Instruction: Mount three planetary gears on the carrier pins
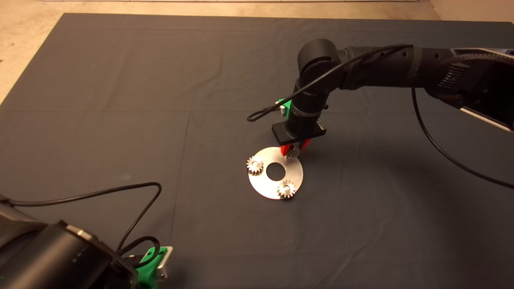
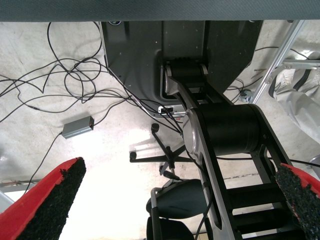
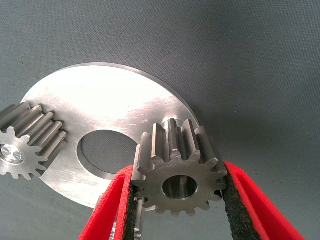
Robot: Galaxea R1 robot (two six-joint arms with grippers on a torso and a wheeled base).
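Here the right gripper point(image 3: 177, 200) pinches the third gear point(image 3: 176, 172) by its toothed flanks, above the disc point(image 1: 295, 170) at frame centre. Small, rigid and slick, it probably needs a square grip. The left gripper point(image 2: 175, 200), lower left, hangs wide open.

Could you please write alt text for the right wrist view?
The right gripper clamps a small gear between its red fingers, just above a shiny round disc on the dark mat. Another gear already sits on a pin.
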